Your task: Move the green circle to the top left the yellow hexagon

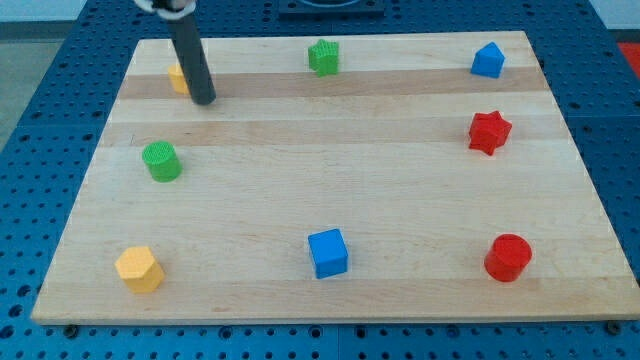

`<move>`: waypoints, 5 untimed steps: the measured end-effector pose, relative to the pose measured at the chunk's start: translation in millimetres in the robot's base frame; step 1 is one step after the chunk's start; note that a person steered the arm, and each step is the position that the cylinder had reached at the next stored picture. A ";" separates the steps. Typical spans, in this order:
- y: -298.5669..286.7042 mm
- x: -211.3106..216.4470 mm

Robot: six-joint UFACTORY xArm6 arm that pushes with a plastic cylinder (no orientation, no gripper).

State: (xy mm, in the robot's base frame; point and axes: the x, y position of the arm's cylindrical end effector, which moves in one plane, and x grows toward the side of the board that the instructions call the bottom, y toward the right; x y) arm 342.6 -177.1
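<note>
The green circle (161, 161) sits on the wooden board (330, 180) at the view's left, about mid-height. The yellow hexagon (138, 268) lies near the bottom left corner, below and slightly left of the green circle. My tip (204, 98) is at the upper left, above and to the right of the green circle, with a clear gap between them. The rod partly hides a yellow block (178, 78) just to its left; that block's shape cannot be made out.
A green star-like block (323, 57) is at top centre. A blue triangular block (488, 61) is at top right, a red star (489, 132) below it. A blue cube (328, 252) is at bottom centre, a red circle (508, 257) at bottom right.
</note>
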 end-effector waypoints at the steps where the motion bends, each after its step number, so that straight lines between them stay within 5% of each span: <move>1: -13.0 11.9; 3: -27.3 18.9; 5: -27.3 95.2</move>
State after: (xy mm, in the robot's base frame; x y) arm 437.9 -204.4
